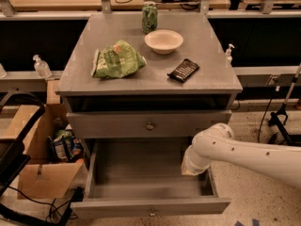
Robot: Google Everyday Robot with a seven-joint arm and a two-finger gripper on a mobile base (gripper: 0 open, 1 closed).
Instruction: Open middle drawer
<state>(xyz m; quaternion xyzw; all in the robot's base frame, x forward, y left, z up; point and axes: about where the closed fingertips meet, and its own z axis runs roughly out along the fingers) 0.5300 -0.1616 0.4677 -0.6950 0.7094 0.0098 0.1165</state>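
The middle drawer sits shut under the cabinet top, knob untouched. The gripper hangs at the right edge of the open bottom drawer; spread or closed, I cannot tell. Next it likely moves lower, toward the open drawer's front.

The middle drawer front stands free; the claw sits below inside the bottom drawer.

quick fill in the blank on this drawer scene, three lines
1. The middle drawer is ___, its knob untouched.
2. The gripper hangs inside the open drawer, which is the ___ one.
3. The crumpled bag on the cabinet top is ___.
Missing words: shut; bottom; green.
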